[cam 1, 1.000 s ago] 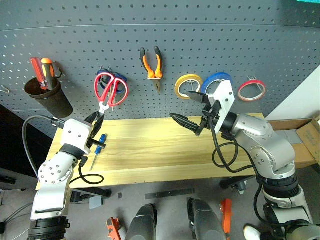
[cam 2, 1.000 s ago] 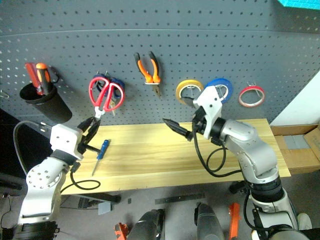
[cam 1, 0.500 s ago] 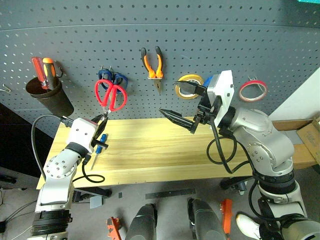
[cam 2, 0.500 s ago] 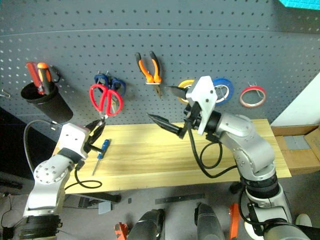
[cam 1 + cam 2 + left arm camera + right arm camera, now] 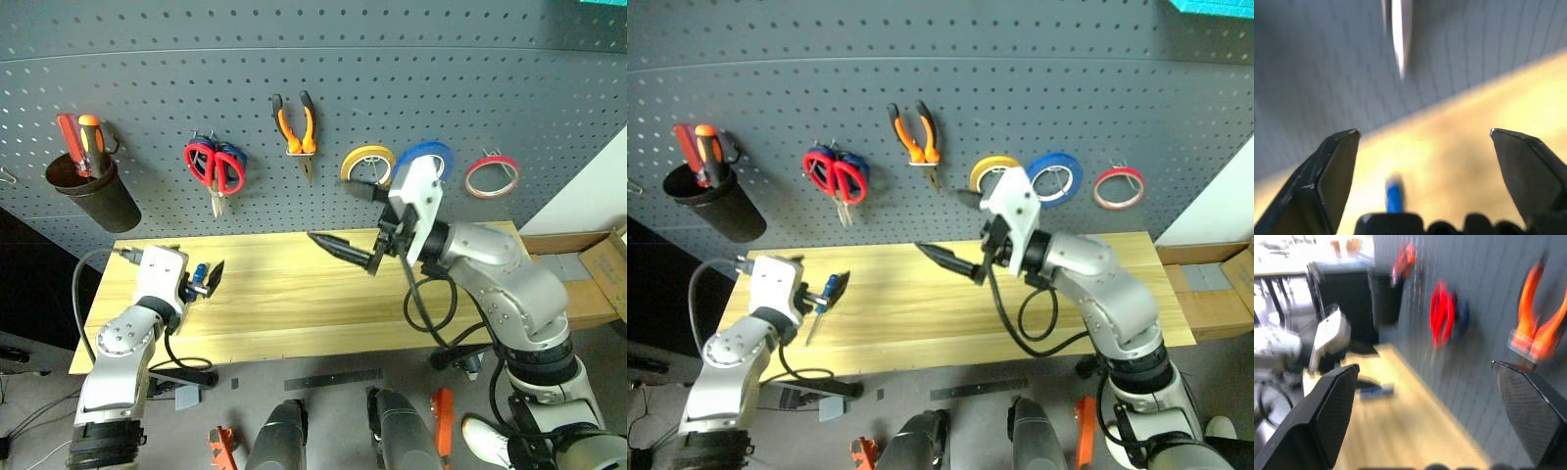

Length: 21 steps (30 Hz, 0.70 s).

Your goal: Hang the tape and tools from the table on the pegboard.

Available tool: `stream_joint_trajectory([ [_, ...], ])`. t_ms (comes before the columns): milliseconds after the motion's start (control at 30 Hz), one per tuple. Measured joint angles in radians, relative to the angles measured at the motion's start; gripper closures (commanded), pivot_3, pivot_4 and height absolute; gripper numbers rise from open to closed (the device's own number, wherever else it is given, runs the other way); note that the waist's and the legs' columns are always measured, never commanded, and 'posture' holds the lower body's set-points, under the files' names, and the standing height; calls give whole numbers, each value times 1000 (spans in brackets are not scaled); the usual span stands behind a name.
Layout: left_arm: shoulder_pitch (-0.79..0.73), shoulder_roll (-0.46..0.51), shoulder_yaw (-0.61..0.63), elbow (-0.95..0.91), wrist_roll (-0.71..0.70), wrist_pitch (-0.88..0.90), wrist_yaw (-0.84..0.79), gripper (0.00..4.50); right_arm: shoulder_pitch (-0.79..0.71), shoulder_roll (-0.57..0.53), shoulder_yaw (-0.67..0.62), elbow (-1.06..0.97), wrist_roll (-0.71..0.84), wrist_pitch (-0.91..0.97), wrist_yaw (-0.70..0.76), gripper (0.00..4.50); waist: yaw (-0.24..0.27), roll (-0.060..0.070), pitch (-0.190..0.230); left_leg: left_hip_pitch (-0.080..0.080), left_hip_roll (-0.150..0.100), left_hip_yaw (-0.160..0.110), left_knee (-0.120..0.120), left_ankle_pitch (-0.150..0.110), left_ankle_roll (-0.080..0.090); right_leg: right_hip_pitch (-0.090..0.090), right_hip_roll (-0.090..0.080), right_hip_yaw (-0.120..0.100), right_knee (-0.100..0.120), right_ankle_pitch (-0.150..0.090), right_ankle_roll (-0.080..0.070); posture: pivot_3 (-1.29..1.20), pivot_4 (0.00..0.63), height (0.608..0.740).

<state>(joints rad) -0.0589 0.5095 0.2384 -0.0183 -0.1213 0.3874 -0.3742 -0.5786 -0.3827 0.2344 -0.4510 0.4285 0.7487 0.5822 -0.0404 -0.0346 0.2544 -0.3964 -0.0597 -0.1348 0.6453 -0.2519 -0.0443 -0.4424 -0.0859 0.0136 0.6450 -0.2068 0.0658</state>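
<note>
Left tool apart over the screwdriver on the worktop; right tool apart at 3 o'clock.

Red-handled scissors hang on the pegboard — left pincer open below.

To the far left of the yellow roll of tape I see a dark cup hooked on the wall, tilted, with a red screwdriver and an orange screwdriver standing in it. Between cup and yellow roll, blue-handled scissors hang mostly hidden. Just right of the yellow roll, overlapping its edge, hangs a wider blue roll of tape. Lower and far right of it lies a cardboard box.
</note>
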Motion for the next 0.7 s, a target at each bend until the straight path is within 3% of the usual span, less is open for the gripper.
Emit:
stream_joint_trajectory([
  [200, -54, 44, 18, 93, 0, 260, 37, 49, 19, 143, 57, 12, -11, 237, -160, 0, -5, 1, 1, 1, 0, -1, 1, 0, 0, 0, 1, -1, 1, 0, 0, -24, 292, 740],
  [400, -193, 132, -10, 310, 33, 252, 11, 49, 4, 254, 141, 131, -81, 301, -272, 0, -6, 2, 9, 2, 0, -1, 0, 0, 0, 1, 1, 0, 1, 0, 0, -22, 330, 740],
  [700, -368, 130, -86, 614, 56, 115, -52, 49, -55, 312, 187, 201, -153, 288, -302, 0, -14, 0, 44, -3, 0, 0, 0, 0, 0, -6, 0, 0, 2, 0, 0, -33, 394, 740],
])
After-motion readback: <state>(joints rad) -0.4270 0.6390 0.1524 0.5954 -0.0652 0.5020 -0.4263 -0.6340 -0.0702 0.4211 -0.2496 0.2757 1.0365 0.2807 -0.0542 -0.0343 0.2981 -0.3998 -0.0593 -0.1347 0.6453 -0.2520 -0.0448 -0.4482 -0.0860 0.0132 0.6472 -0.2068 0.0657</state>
